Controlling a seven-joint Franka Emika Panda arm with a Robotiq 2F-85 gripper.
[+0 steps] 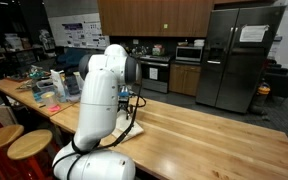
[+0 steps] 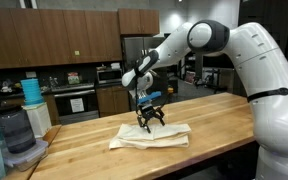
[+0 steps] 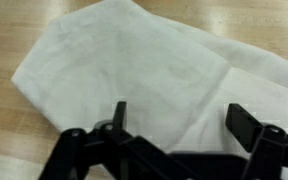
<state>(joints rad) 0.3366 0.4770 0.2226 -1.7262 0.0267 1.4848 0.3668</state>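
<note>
A white cloth (image 2: pixel 149 136) lies rumpled and partly folded on the wooden table (image 2: pixel 214 125). It covers much of the wrist view (image 3: pixel 134 70). My gripper (image 2: pixel 150 121) points down right over the middle of the cloth, fingers spread apart, its tips at or just above the fabric. In the wrist view the gripper (image 3: pixel 179 125) is open, with the two fingers on either side of a fold and nothing between them. In an exterior view my own arm hides most of the cloth (image 1: pixel 122 132), and the gripper (image 1: pixel 132 104) shows only partly.
Stacked containers and a teal cup (image 2: pixel 31 92) stand at one end of the table, with more clutter (image 1: pixel 46 85) on that end. A stove (image 2: pixel 74 100), cabinets and a steel fridge (image 1: pixel 239 55) stand behind. Wooden stools (image 1: pixel 9 145) stand beside the table.
</note>
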